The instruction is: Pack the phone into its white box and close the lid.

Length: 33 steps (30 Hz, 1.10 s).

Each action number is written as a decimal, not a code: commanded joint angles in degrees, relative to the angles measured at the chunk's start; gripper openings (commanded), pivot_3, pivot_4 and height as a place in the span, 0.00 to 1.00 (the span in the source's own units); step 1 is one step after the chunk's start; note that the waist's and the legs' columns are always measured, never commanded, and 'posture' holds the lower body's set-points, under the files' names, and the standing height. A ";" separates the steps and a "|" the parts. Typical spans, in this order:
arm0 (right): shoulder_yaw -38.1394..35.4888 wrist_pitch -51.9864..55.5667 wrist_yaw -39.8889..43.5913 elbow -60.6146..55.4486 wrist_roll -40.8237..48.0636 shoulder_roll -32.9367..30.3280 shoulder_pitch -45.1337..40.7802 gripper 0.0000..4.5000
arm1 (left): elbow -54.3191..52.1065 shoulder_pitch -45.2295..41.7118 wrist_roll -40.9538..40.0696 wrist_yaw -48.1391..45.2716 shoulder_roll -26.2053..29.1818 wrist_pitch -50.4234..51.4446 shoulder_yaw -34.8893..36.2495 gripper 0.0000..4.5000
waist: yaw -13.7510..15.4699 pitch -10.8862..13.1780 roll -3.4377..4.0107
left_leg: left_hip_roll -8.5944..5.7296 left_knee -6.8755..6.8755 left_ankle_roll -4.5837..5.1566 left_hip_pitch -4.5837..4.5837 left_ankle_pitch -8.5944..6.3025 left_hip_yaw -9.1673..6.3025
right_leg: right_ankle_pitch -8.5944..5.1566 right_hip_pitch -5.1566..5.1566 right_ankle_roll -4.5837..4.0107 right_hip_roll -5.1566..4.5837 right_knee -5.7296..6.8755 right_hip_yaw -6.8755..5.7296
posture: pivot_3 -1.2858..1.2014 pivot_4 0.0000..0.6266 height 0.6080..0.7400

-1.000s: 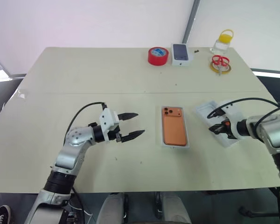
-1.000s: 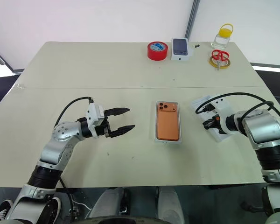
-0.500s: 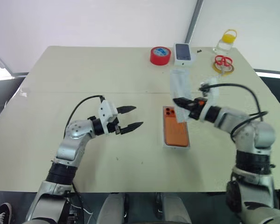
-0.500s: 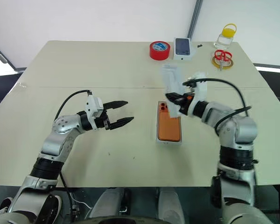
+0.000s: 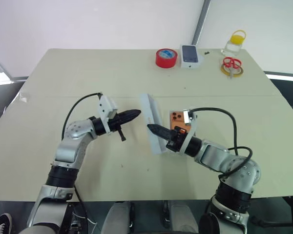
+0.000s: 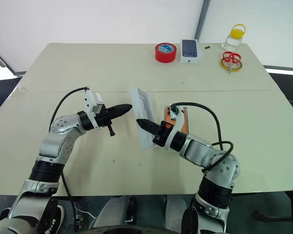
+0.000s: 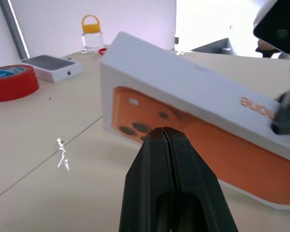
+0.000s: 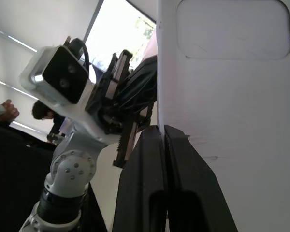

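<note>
On the bench (image 5: 88,73) were one phone (image 5: 177,120), one lid (image 5: 152,122), one red tape roll (image 5: 165,57), one jar (image 5: 234,44), one scissors (image 5: 230,63).

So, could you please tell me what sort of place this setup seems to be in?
Probably an indoor test or lab space: a plain beige table against white walls, with loose props along its far edge, namely red tape, scissors and a yellow-lidded jar.

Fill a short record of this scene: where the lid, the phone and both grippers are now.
lid: white rectangular lid, held tilted on edge, left of the box
phone: orange smartphone, back up, inside the shallow white box
right gripper: shut on the lid
left gripper: shut, empty, pointing at the lid
far table edge: red tape roll, red scissors
</note>
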 commanded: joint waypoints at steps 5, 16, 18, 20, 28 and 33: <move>-2.10 -4.10 -16.74 11.93 14.35 -0.55 -3.11 0.00 | -3.05 0.80 0.34 1.24 -1.36 0.21 -1.07 0.01 | -0.80 -0.01 0.01 | 0.04 -0.01 0.00 0.01 0.00 -0.01 | 0.00 0.00 0.00 0.04 0.01 -0.02 | 0.52 0.24 1.00; 2.47 -12.18 -23.23 18.84 25.29 -12.53 -1.93 0.00 | -0.22 1.02 2.17 3.04 -6.05 -0.64 -4.26 0.01 | -0.81 -0.04 0.02 | 0.03 -0.02 0.02 0.02 -0.01 0.01 | 0.00 0.08 0.02 0.04 -0.04 -0.01 | 0.52 0.24 1.00; 3.53 -12.77 -20.44 17.96 23.80 -15.63 -0.99 0.00 | 0.91 0.69 2.77 3.42 -7.26 -1.01 -4.82 0.01 | -0.75 -0.07 0.04 | 0.03 -0.02 0.02 0.05 -0.01 0.01 | -0.01 0.14 0.02 0.04 -0.09 -0.01 | 0.52 0.24 1.00; 4.02 -13.66 -18.24 17.61 22.41 -18.93 -0.42 0.00 | 3.46 0.08 3.49 3.98 -9.24 -1.84 -5.56 0.01 | -0.62 -0.09 0.04 | 0.02 -0.01 0.03 0.08 -0.01 0.01 | -0.01 0.19 0.03 0.04 -0.13 -0.01 | 0.52 0.24 1.00; 6.96 -16.68 -5.36 13.57 15.64 -29.75 2.85 0.06 | 9.42 -2.81 8.03 5.23 -16.63 -6.39 -10.21 0.00 | 0.74 -0.13 0.03 | 0.00 -0.01 0.06 0.10 -0.03 0.00 | -0.04 0.27 0.06 0.03 -0.23 -0.03 | 0.52 0.24 1.00; 5.06 -18.89 -2.01 13.79 14.20 -33.60 4.29 0.54 | 12.69 -5.40 8.70 4.82 -19.85 -7.49 -11.32 0.00 | 0.56 -0.12 0.02 | 0.00 0.05 0.06 0.05 -0.03 0.01 | -0.05 0.28 0.04 0.00 -0.30 -0.02 | 0.52 0.24 1.00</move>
